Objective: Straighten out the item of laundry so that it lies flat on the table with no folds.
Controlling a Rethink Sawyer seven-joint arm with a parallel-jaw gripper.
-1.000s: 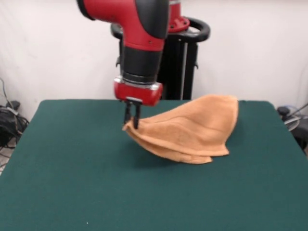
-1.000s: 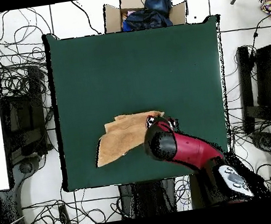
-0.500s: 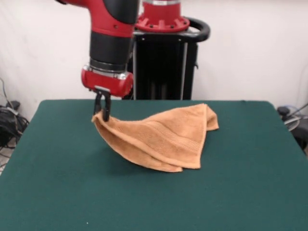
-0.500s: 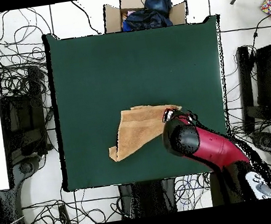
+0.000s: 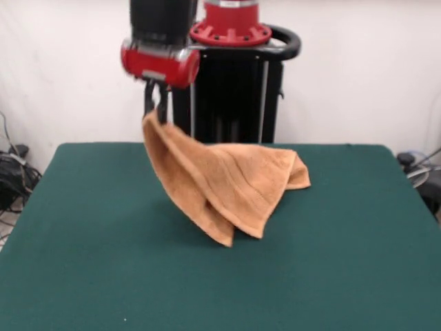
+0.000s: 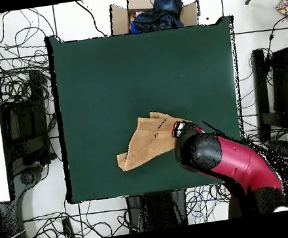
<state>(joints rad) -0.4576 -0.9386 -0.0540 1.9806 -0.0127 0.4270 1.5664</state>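
1. We see the gripper (image 5: 156, 103) in the front view with its two dark fingers pinched together on one corner of the towel (image 5: 224, 183), holding that corner up off the table (image 5: 83, 262).
2. Above the fingers sits the red wrist collar, then a black forearm segment running straight up out of the top edge at about 12 o'clock; the tool points straight down.
3. From the pinched corner the towel hangs and slopes away toward 4 o'clock. It is doubled over itself, two layers showing along the lower edge, with a woven stripe band running diagonally across the upper layer.
4. The towel's lower points touch the green cloth near the table's middle; a far lobe rests on the table at 3 o'clock of the gripper, close to the pedestal (image 5: 231, 89) side.
5. Front view only: the raised corner, the drape and the closed fingers are plain here.
6. Overhead view: the red and black arm (image 6: 228, 158) comes in from 5 o'clock and its bulk covers the gripper, so the grasp itself cannot be seen.
7. Overhead view only: the towel (image 6: 145, 144) lies in the table's (image 6: 100, 71) lower half, spreading toward 8 o'clock from the arm's end, well clear of all table edges.
8. Beyond the table's top edge, at 12 o'clock, we note a cardboard box (image 6: 119, 19) holding dark cloth.
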